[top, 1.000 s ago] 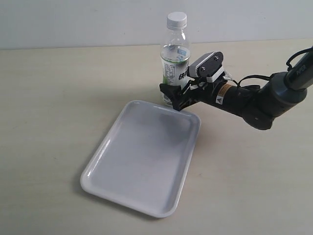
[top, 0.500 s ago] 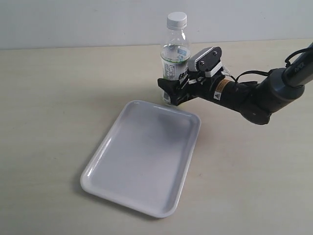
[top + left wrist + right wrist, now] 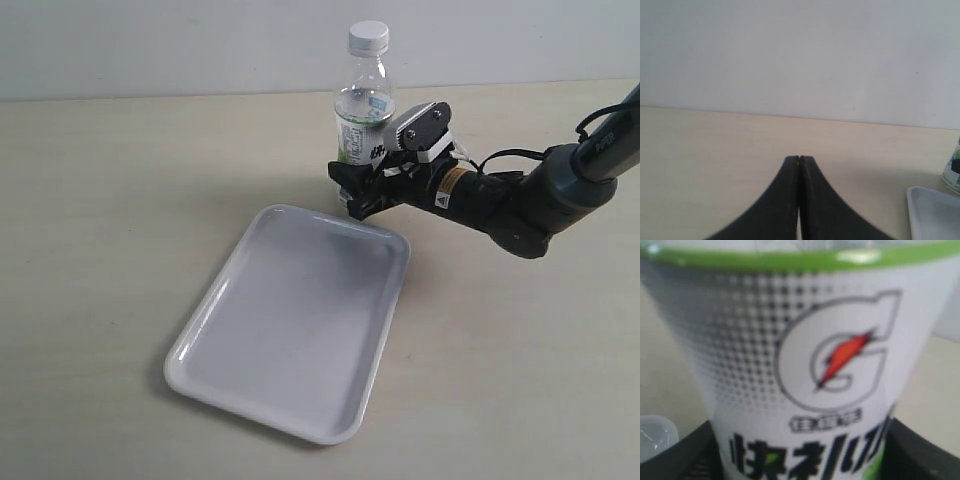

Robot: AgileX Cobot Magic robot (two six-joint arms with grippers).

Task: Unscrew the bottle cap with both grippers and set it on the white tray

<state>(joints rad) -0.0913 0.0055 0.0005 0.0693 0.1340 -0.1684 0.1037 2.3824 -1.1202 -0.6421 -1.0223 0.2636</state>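
While the flat glossy white rectangular plastic tray [image 3: 290, 330] lies nearest on the pale surface [image 3: 100, 180], my right jaws clamp the small clear plastic bottle [image 3: 362, 108] just beyond its far rim. The white ribbed screw cap [image 3: 368, 37] is on, and my left jaws are pressed together, empty.

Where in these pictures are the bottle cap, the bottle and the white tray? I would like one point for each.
bottle cap [image 3: 368, 38], exterior view, on the middle of its white side.
bottle [image 3: 830, 365], right wrist view, on the logo of its label.
white tray [image 3: 290, 320], exterior view, on its bare floor.
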